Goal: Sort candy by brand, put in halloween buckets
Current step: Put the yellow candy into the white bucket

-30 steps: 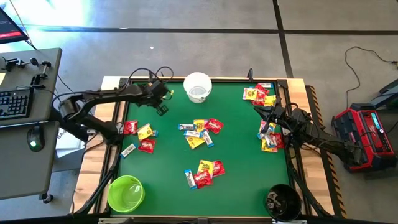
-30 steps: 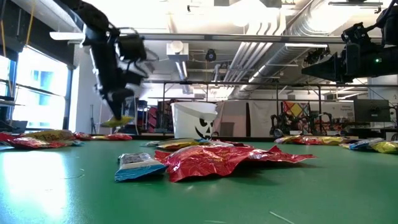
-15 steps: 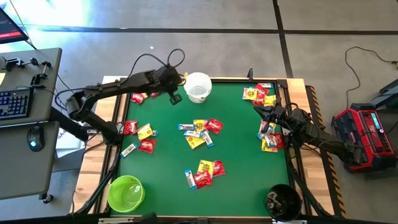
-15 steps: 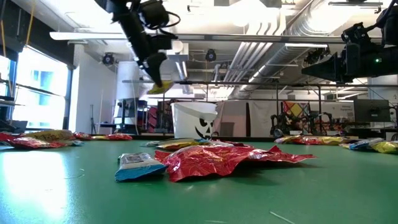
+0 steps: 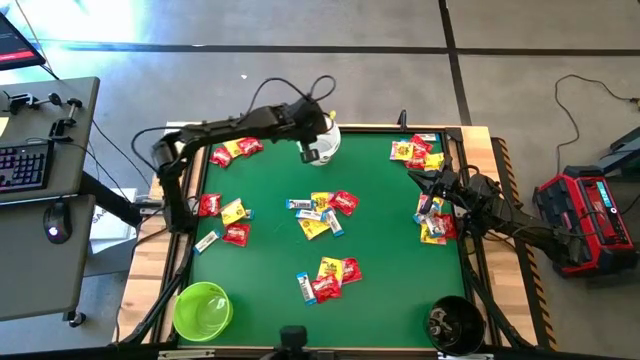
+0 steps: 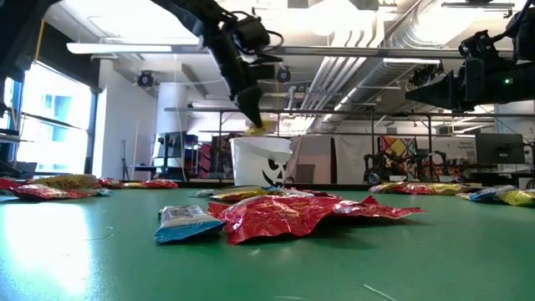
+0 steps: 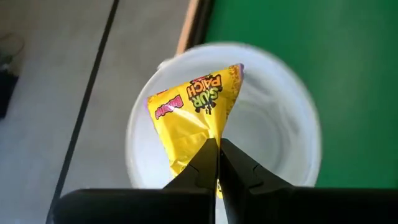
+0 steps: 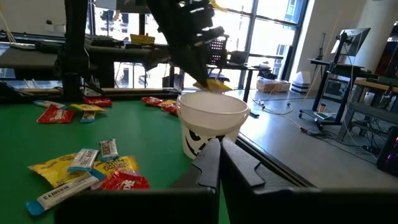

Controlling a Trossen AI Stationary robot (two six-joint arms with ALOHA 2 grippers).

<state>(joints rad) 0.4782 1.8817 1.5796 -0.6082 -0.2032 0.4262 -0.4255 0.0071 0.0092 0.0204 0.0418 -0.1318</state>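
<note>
My left gripper (image 5: 309, 151) hangs over the white halloween bucket (image 5: 322, 139) at the table's far edge, shut on a yellow candy packet (image 7: 194, 112). In the low view the packet (image 6: 261, 128) sits just above the bucket's rim (image 6: 262, 142). The lime green bucket (image 5: 203, 310) stands at the near left corner and the black bucket (image 5: 455, 322) at the near right. Candy lies in flat heaps on the green table, in the middle (image 5: 320, 212) and nearer (image 5: 328, 278). My right gripper (image 8: 219, 149) waits shut at the right edge. My left gripper pinches the yellow packet by its end (image 7: 208, 142) between its two fingers. The fingers slant down from the table's left side. The rest of the packet sticks out past the fingertips, lifted clear, over the white bucket's open top.
More candy lies at the left (image 5: 225, 218), by the far left corner (image 5: 235, 150), by the far right corner (image 5: 418, 150) and under my right arm (image 5: 435, 222). A wooden frame (image 5: 500, 160) rims the table. A desk with a keyboard (image 5: 22, 165) stands to the left.
My left gripper has risen from just above the table near its far left corner and swung right toward the white bucket, rolling as it went. The yellow packet has gone with it, from close over the table to above the bucket's rim.
</note>
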